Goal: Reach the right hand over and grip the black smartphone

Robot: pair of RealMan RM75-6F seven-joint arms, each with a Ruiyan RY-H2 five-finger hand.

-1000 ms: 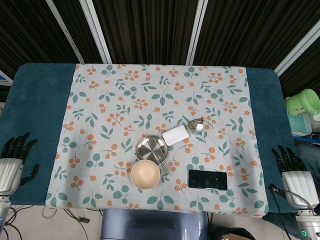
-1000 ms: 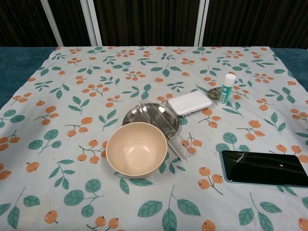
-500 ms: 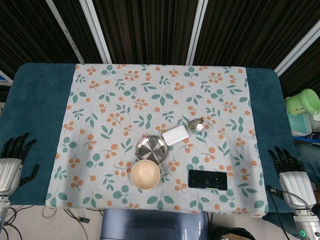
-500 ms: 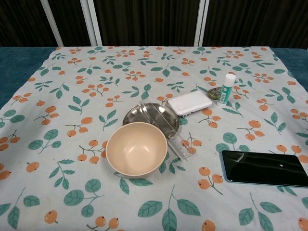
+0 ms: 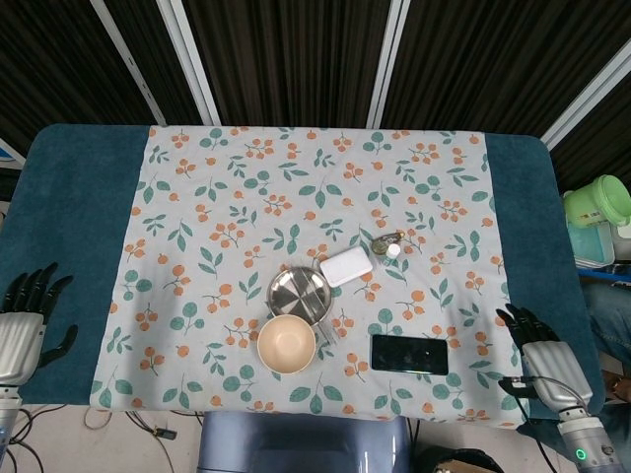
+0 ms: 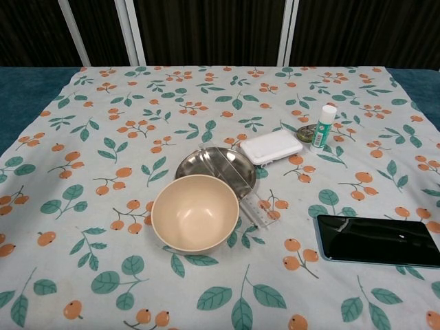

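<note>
The black smartphone [image 5: 409, 354] lies flat, screen up, near the front edge of the floral cloth; the chest view has the smartphone [image 6: 378, 240] at its right edge. My right hand [image 5: 535, 361] hovers over the cloth's right border, a short way right of the phone, fingers spread and holding nothing. My left hand [image 5: 25, 317] stays at the table's front left edge, fingers apart and empty. Neither hand appears in the chest view.
A beige bowl [image 5: 286, 343] sits left of the phone, with a steel plate [image 5: 300, 292] just behind it. A white box [image 5: 346, 266], a small white bottle [image 5: 393, 250] and a round metal item [image 5: 382, 242] lie further back. A green container [image 5: 596, 202] stands off the table's right.
My right hand has moved left and slightly forward, from over the table's blue right margin onto the cloth's border, closer to the phone. The left hand and the objects have stayed put.
</note>
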